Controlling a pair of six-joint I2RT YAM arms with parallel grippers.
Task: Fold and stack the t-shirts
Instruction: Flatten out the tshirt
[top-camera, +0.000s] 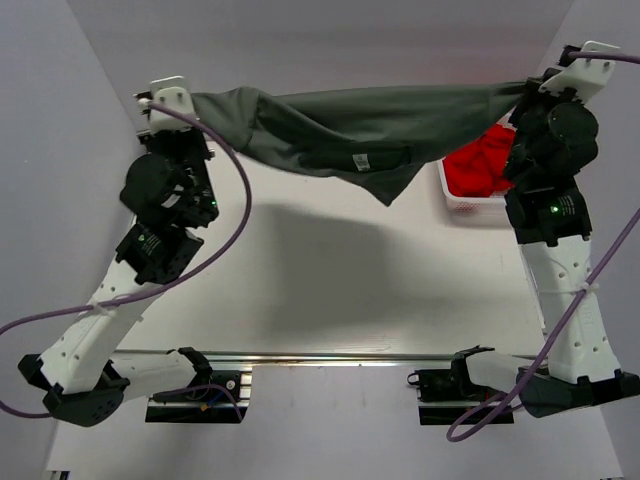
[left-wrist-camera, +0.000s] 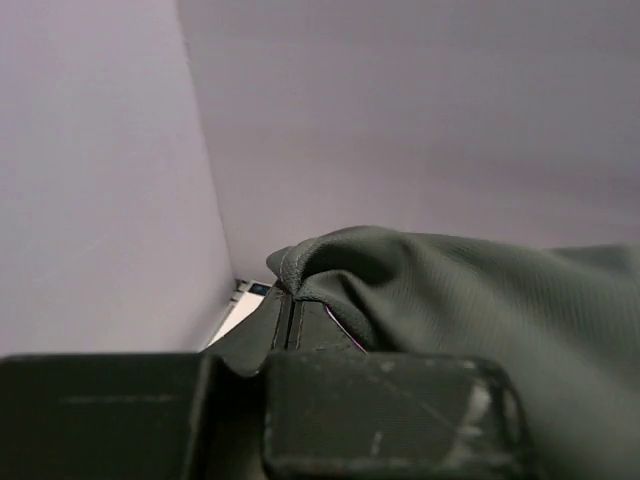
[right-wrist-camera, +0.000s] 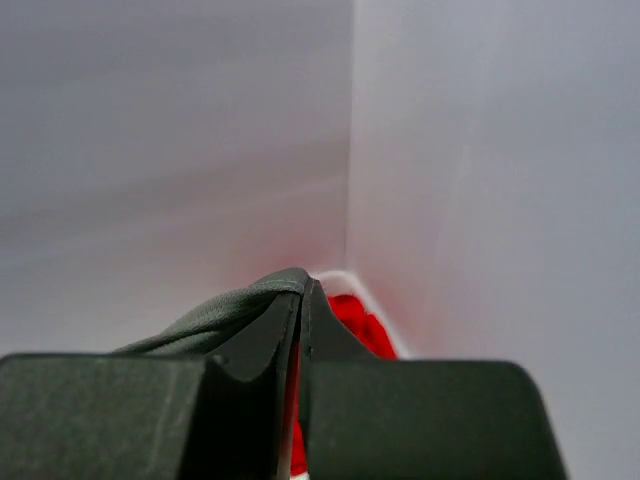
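Both left claw (left-wrist-camera: 290, 303) and right claw (right-wrist-camera: 303, 300) pinch the t-shirt (top-camera: 350, 125); its label (top-camera: 362, 161) unreadable.

Red cloth (top-camera: 476, 166) and white bin (top-camera: 470, 203) half behind right arm (top-camera: 556, 215), t-shirt (top-camera: 340, 120).

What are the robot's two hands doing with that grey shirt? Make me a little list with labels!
shirt: grey t-shirt, held up in the air, stretched between both arms, middle sagging
left gripper: shut on one end of the shirt
right gripper: shut on the other end
table: the shirt hangs above it, not lying on it
other things: red cloth in a white basket, far right corner
folded: not yet
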